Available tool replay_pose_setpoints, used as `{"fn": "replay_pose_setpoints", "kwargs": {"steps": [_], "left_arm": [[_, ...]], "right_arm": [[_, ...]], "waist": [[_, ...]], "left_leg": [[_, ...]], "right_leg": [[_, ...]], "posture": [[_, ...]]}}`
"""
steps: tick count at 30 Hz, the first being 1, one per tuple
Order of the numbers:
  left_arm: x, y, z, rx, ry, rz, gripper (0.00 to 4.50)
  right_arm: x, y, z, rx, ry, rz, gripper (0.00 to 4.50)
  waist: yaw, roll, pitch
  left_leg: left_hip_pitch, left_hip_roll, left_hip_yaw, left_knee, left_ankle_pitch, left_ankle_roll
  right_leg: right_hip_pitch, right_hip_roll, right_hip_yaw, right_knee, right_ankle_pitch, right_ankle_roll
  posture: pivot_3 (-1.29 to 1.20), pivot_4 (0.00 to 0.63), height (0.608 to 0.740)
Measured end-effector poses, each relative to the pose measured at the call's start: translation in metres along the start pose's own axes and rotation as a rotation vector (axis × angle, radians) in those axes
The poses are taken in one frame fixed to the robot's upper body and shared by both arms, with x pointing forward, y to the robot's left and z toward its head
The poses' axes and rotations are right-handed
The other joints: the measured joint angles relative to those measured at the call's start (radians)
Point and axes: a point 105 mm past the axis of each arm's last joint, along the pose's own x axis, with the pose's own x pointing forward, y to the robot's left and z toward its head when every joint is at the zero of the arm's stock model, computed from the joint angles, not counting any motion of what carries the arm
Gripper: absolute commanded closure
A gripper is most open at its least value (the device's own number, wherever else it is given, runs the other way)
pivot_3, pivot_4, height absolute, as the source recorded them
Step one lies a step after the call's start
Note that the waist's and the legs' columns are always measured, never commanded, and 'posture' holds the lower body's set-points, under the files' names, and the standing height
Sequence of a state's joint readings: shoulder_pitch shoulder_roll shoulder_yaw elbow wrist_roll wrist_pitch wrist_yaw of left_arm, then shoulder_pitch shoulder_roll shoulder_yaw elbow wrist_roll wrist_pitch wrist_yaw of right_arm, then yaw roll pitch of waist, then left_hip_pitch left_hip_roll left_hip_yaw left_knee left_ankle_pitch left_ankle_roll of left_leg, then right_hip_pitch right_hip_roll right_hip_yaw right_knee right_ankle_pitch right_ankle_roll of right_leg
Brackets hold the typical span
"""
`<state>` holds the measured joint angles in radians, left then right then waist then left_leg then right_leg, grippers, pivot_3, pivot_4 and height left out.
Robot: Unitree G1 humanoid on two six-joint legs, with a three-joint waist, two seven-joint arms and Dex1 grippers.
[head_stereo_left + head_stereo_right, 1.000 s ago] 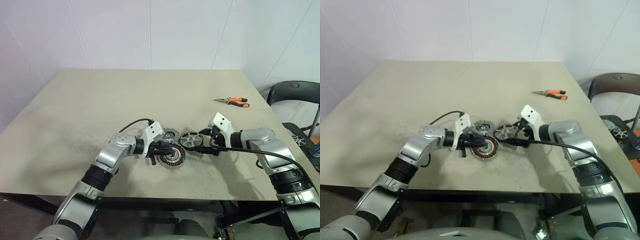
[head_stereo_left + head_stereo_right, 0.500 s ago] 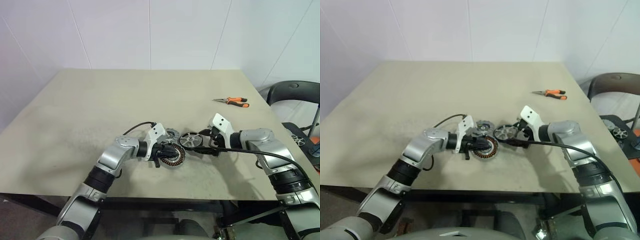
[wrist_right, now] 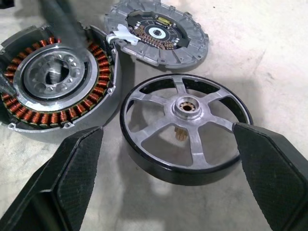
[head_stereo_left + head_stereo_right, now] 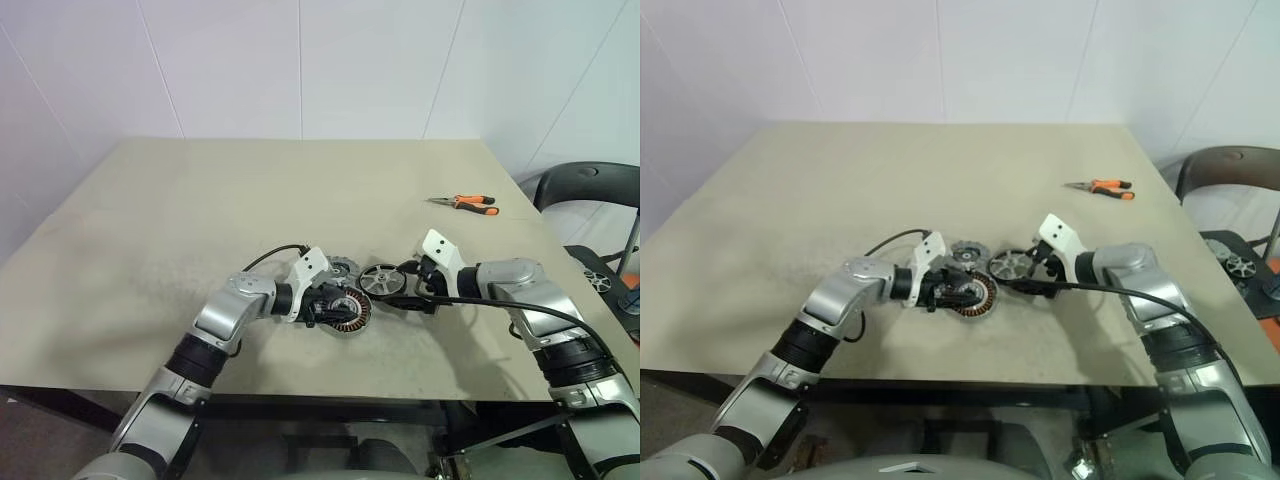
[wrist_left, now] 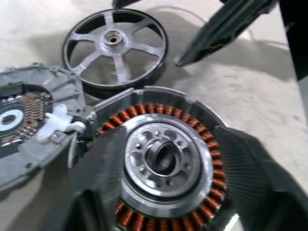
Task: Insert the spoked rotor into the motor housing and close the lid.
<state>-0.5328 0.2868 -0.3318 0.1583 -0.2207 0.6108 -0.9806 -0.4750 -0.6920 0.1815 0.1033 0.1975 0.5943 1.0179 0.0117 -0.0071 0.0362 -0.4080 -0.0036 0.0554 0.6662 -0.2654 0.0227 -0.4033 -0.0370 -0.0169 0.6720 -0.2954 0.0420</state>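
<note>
The motor housing (image 3: 57, 79) lies flat on the beige worktop (image 4: 200, 220), its ring of copper coils facing up around a metal centre. The spoked rotor (image 3: 185, 127) lies just beside the housing, on the side toward the right arm, close to it but not in it. The lid (image 3: 159, 33) lies just beyond both, near the housing's far edge, inner face up and showing a round circuit board.

The left hand (image 4: 330, 306) sits at the housing, one dark finger on each side of its metal centre; whether they press it or stand just clear cannot be told. The right hand (image 3: 168, 178) hovers with fingers spread wide on either side of the rotor, clear of its dark rim, gripping nothing.

Orange-handled pliers (image 4: 464, 203) lie well apart from the housing, toward the far right of the worktop.
</note>
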Motion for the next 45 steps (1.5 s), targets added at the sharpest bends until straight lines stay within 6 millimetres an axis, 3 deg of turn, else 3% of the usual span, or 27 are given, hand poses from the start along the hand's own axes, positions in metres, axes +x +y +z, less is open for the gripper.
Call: {"fn": "replay_pose_setpoints", "kwargs": {"steps": [5, 8, 13, 16, 23, 26, 29, 31, 32, 37, 45], "left_arm": [[-0.002, 0.004, 0.002, 0.026, -0.014, 0.029, 1.52], [-0.014, 0.017, 0.013, 0.026, -0.064, 0.094, 1.52], [-0.069, 0.043, 0.061, -0.019, -0.249, 0.217, 1.52], [-0.097, 0.048, 0.076, -0.039, -0.318, 0.271, 1.52], [-0.125, 0.06, 0.047, -0.144, -0.315, 0.414, 1.52], [-0.131, 0.062, 0.042, -0.161, -0.325, 0.459, 1.49], [-0.132, 0.059, 0.044, -0.158, -0.34, 0.471, 1.49], [-0.13, 0.058, 0.043, -0.172, -0.346, 0.473, 1.49], [-0.129, 0.056, 0.045, -0.176, -0.354, 0.468, 1.49], [-0.127, 0.052, 0.041, -0.201, -0.36, 0.462, 1.49], [-0.129, 0.054, 0.031, -0.221, -0.337, 0.492, 1.49]], "right_arm": [[0.001, 0.0, 0.0, 0.0, -0.002, 0.001, 0.0], [0.001, 0.001, 0.001, 0.008, -0.006, 0.005, 0.0], [0.0, 0.007, 0.016, 0.03, -0.05, 0.058, 0.0], [-0.001, 0.02, 0.031, -0.006, -0.086, 0.125, 0.0], [0.005, 0.037, 0.047, -0.079, -0.106, 0.194, 0.0], [0.01, 0.049, 0.071, -0.099, -0.179, 0.238, 0.6], [0.009, 0.056, 0.08, -0.115, -0.205, 0.27, 1.61], [0.01, 0.056, 0.079, -0.109, -0.199, 0.274, 2.31], [0.011, 0.056, 0.076, -0.102, -0.189, 0.279, 2.31], [0.022, 0.06, 0.055, -0.037, -0.141, 0.295, 3.72], [0.045, 0.054, 0.031, 0.029, -0.107, 0.193, 3.72]], "waist": [[0.0, 0.0, 0.0], [-0.001, 0.0, 0.0], [-0.006, 0.0, 0.0], [-0.005, 0.0, 0.0], [-0.002, 0.0, 0.0], [-0.002, -0.001, 0.0], [0.002, -0.001, 0.0], [0.0, -0.001, 0.0], [-0.001, -0.001, -0.001], [-0.003, -0.002, -0.001], [-0.007, -0.002, -0.001]], "left_leg": [[0.0, 0.0, 0.0, 0.0, 0.0, 0.0], [0.0, 0.0, 0.0, 0.0, 0.0, 0.0], [0.0, 0.0, 0.0, 0.001, 0.0, 0.0], [0.0, 0.0, 0.0, 0.001, 0.0, 0.0], [0.001, 0.0, 0.0, 0.002, 0.0, 0.0], [0.001, 0.0, 0.0, 0.002, 0.0, -0.001], [0.001, -0.001, -0.001, 0.001, 0.0, -0.001], [0.001, -0.002, 0.0, 0.002, 0.0, -0.001], [0.001, -0.002, 0.0, 0.002, 0.0, -0.001], [0.001, -0.002, 0.0, 0.001, 0.0, -0.001], [0.001, -0.002, 0.0, 0.001, 0.0, -0.001]], "right_leg": [[0.0, 0.0, 0.0, 0.0, 0.0, 0.0], [0.0, 0.0, 0.0, 0.001, 0.0, 0.0], [-0.001, 0.0, 0.0, 0.003, 0.0, 0.0], [-0.001, 0.0, 0.0, 0.003, 0.0, 0.001], [0.0, 0.0, 0.0, 0.005, 0.0, 0.001], [-0.001, 0.0, 0.0, 0.006, 0.0, 0.001], [-0.001, 0.0, 0.0, 0.006, 0.0, 0.0], [-0.001, -0.002, 0.0, 0.006, 0.0, 0.0], [-0.001, -0.003, 0.0, 0.006, 0.0, 0.0], [-0.002, -0.003, 0.0, 0.007, 0.0, 0.0], [-0.002, -0.003, 0.0, 0.008, 0.0, 0.0]], "posture": [[0.0, 0.0, 0.74], [0.0, 0.0, 0.74], [0.0, 0.0, 0.74], [0.0, 0.0, 0.74], [0.0, 0.0, 0.74], [0.0, 0.0, 0.74], [0.0, 0.0, 0.74], [0.0, 0.0, 0.74], [0.0, 0.0, 0.74], [0.0, 0.0, 0.74], [0.0, 0.0, 0.74]]}}
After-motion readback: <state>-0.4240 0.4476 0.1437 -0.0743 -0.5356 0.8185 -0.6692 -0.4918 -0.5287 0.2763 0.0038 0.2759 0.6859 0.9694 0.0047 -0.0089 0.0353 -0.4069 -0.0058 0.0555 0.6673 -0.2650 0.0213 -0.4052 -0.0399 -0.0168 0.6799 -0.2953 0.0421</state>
